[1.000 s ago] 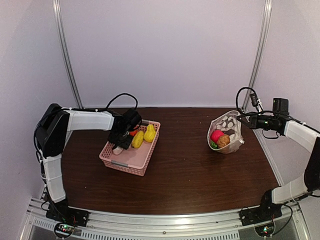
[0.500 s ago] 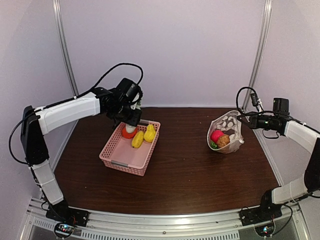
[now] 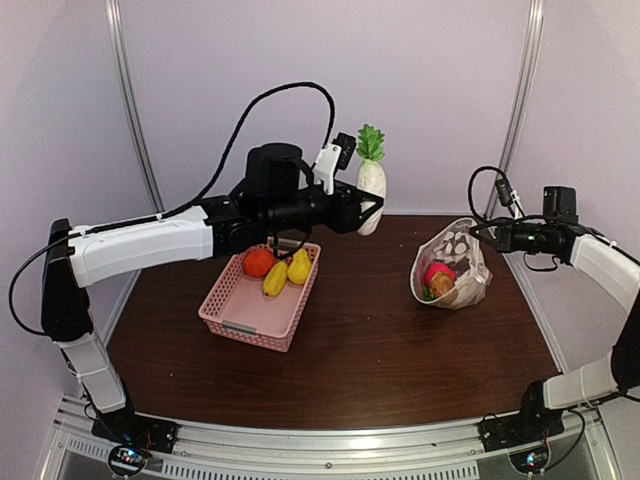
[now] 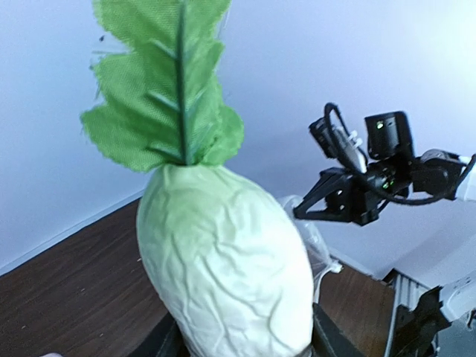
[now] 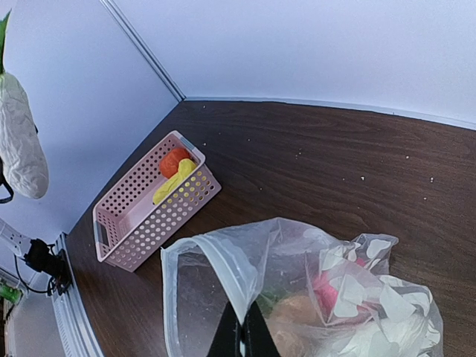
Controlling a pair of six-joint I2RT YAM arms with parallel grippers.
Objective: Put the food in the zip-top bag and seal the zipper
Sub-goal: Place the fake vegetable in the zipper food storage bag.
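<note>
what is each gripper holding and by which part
The left gripper holds the white radish by its lower end, upright in the air. The right gripper pinches the zip-top bag by the edge of its open mouth.

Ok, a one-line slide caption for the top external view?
Left gripper holds a white radish aloft between the pink basket and the dotted zip-top bag, whose rim the right gripper pinches.

No text, label, brand, number or sign is legible in any view. The zip-top bag [image 3: 462,245] carries white dots only, no characters.
</note>
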